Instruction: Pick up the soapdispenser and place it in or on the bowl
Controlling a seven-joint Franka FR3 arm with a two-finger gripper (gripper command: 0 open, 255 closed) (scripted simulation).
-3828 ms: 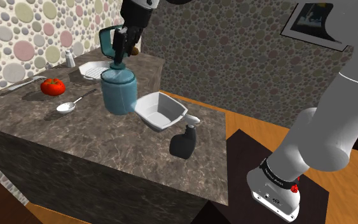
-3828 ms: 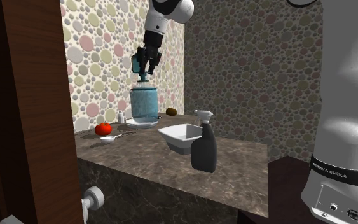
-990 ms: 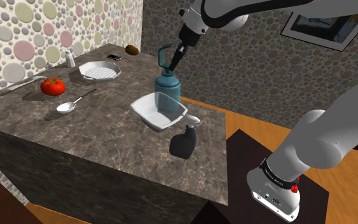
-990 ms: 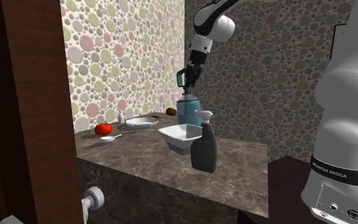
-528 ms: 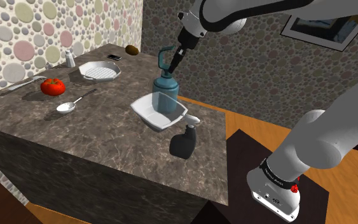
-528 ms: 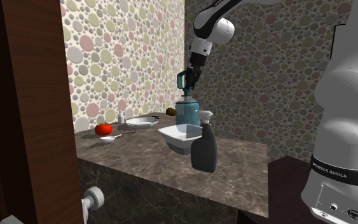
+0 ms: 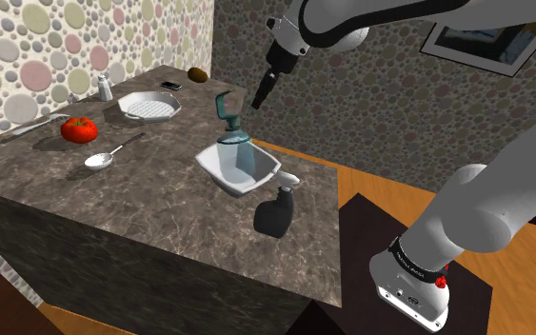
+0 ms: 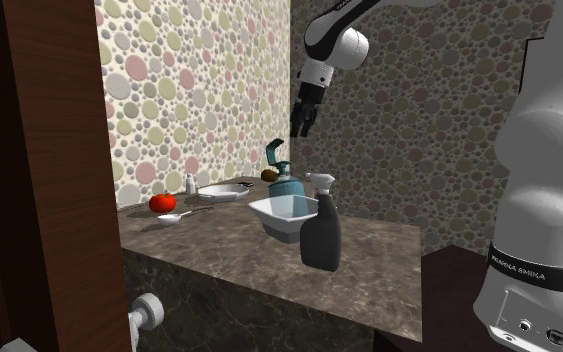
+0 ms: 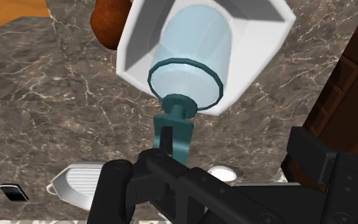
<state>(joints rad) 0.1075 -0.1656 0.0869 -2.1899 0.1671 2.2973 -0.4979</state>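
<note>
Your step now is a clean retreat. Nearest you, a black spray bottle (image 7: 273,217) stands just beside the bowl (image 7: 217,172), so keep the arm off it. The teal dispenser (image 7: 233,138) stands inside the white bowl, pump up, and I judge the placing done. The gripper (image 7: 256,99) hangs above the bowl, fingers apart and not touching the pump. Lift straight up so nothing clips it. Beyond the bowl, the dark marble counter (image 7: 161,205) carries a spoon (image 7: 101,159), a tomato (image 7: 79,128) and a plate (image 7: 151,105). Dotted wallpaper (image 7: 28,38) backs it all.
</note>
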